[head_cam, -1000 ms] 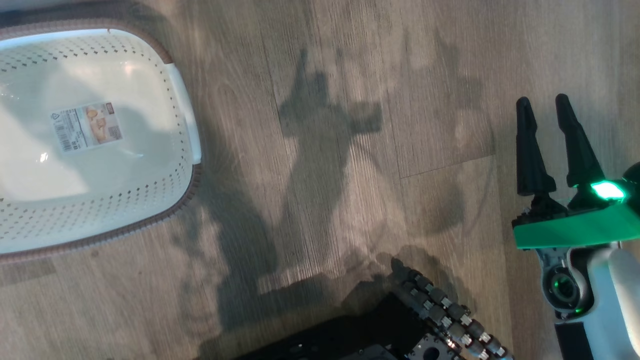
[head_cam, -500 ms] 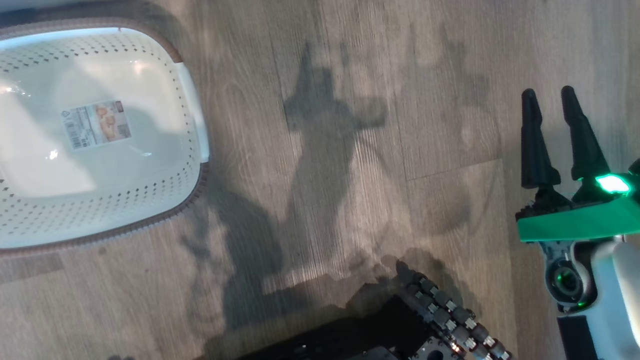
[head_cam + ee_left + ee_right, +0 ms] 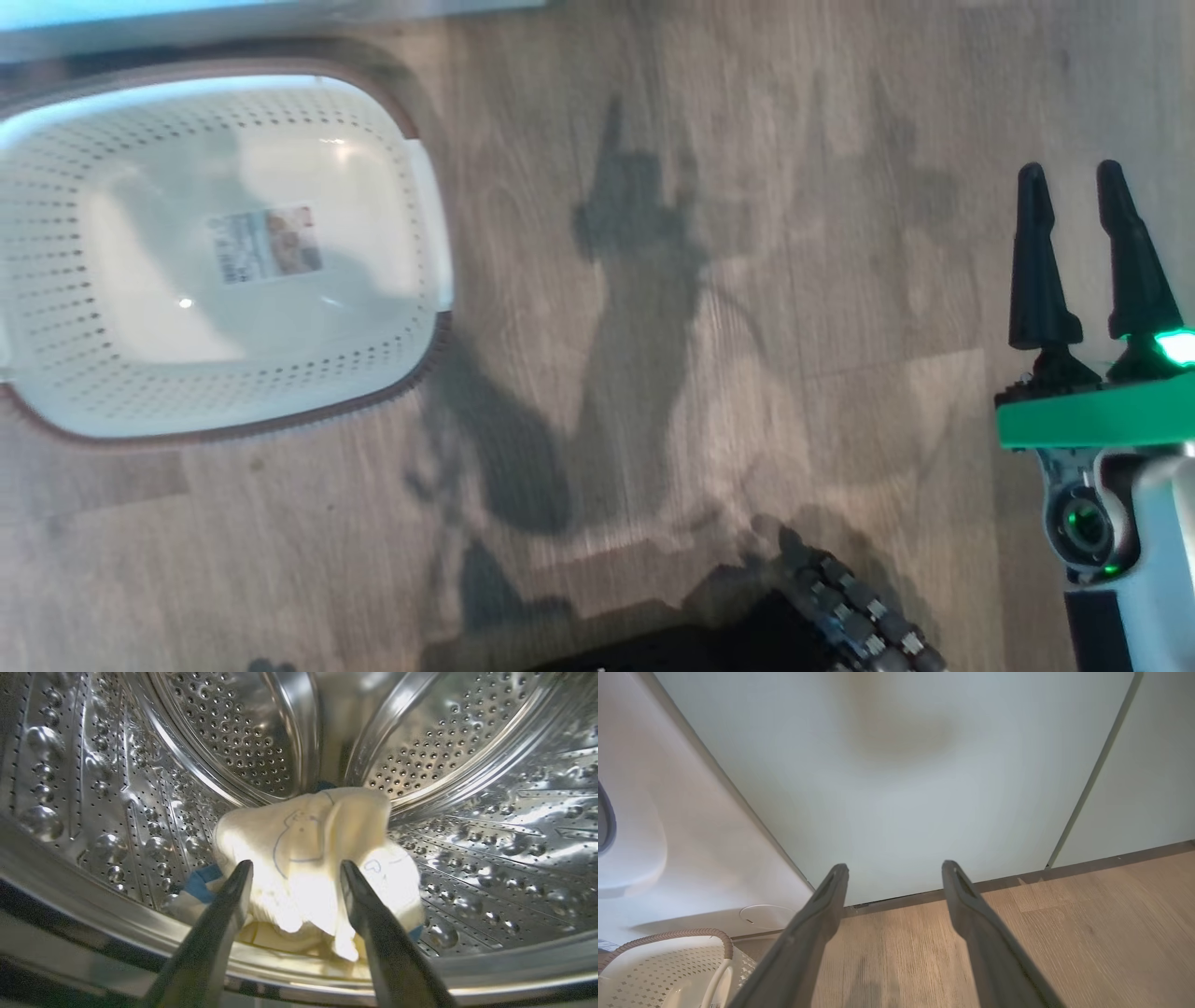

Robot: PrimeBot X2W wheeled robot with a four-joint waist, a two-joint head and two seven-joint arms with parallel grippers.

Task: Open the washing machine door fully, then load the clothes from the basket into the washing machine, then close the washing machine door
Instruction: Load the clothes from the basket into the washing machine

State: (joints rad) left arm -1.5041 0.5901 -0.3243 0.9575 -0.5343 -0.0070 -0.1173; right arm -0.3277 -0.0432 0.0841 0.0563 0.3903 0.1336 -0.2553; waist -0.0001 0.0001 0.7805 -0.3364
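Well inside the steel drum (image 3: 224, 728) of the washing machine (image 3: 70, 896), the pale yellow clothes (image 3: 308, 835) are seen heaped beyond the spread, empty left pincer (image 3: 294, 863). The right pincer (image 3: 1069, 168) is held spread and empty above the wooden floor (image 3: 794, 280), well apart from the white basket (image 3: 428, 233).
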